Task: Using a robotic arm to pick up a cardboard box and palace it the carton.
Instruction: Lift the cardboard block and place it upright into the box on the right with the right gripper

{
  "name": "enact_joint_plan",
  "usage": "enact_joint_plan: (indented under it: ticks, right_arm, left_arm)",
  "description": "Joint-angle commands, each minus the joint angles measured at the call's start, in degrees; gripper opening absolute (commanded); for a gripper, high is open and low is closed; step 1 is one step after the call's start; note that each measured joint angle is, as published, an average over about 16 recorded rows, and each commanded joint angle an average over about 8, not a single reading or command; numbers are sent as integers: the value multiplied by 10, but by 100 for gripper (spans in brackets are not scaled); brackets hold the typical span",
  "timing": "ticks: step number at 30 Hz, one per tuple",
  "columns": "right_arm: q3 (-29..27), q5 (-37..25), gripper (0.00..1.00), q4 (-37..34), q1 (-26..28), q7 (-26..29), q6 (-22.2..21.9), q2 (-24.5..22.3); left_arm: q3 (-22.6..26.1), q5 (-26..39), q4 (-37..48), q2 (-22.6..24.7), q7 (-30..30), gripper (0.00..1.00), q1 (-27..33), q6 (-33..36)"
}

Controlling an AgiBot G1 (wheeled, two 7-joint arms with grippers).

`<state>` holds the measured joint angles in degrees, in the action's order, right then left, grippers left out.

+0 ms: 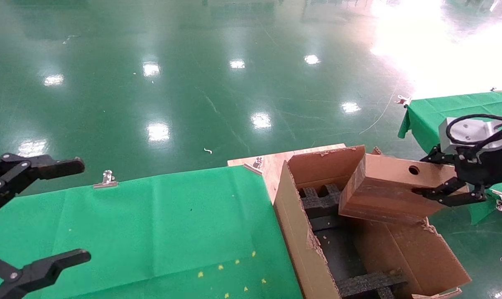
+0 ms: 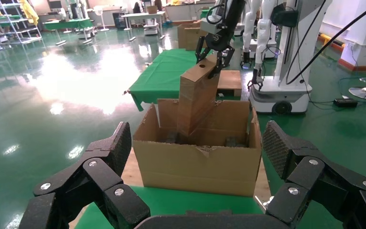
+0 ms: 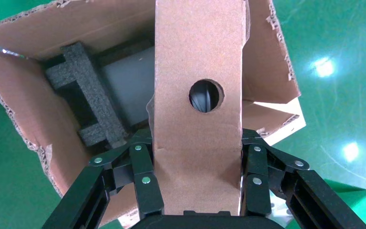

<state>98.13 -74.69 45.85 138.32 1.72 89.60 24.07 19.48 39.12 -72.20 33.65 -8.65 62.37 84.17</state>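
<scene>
In the head view, the right gripper (image 1: pixel 444 193) is seen at the right edge, its jaws clamped on the cardboard box (image 1: pixel 390 189). The box is held tilted, its far end reaching out from the jaws over the open carton (image 1: pixel 300 232), whose black foam inserts (image 1: pixel 321 199) are seen beneath and beyond it. A round hole (image 1: pixel 414 170) is visible in the box's narrow face, just ahead of the jaws. The left gripper (image 1: pixel 39 216) is parked at the left edge above the green-covered desk (image 1: pixel 151 224), jaws spread wide and holding nothing.

In the left wrist view, the carton (image 2: pixel 200 162) is framed between the wide-open left jaws, well ahead of them. The cardboard box (image 2: pixel 198 100) is seen standing steeply into it, gripped at its upper end by the right gripper (image 2: pixel 214 59).

In the right wrist view, the cardboard box (image 3: pixel 198 124) is shown pinched between the right fingers (image 3: pixel 145 179), extending straight out from the jaws over the carton (image 3: pixel 24 90). The foam inserts (image 3: pixel 83 105) lie beyond the jaws to one side of the box.
</scene>
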Motion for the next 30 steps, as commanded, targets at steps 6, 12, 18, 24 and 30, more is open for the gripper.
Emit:
enact_joint_plan:
  ticks: [6, 12, 18, 24, 30]
  right_arm:
    - [2, 2, 0, -2, -6, 14, -6, -1]
    - [10, 7, 0, 21, -28, 131, -58, -25]
    - [24, 4, 0, 112, -51, 325, -117, -79]
    - [41, -24, 0, 198, -68, 492, -169, -131]
    - [53, -96, 0, 270, -76, 622, -233, -169]
  left_arm:
    - [0, 0, 0, 0, 0, 100, 0, 0]
    - [0, 0, 0, 0, 0, 100, 0, 0]
    - [0, 0, 0, 0, 0, 100, 0, 0]
    - [0, 0, 0, 0, 0, 100, 0, 0]
    - [0, 0, 0, 0, 0, 100, 0, 0]
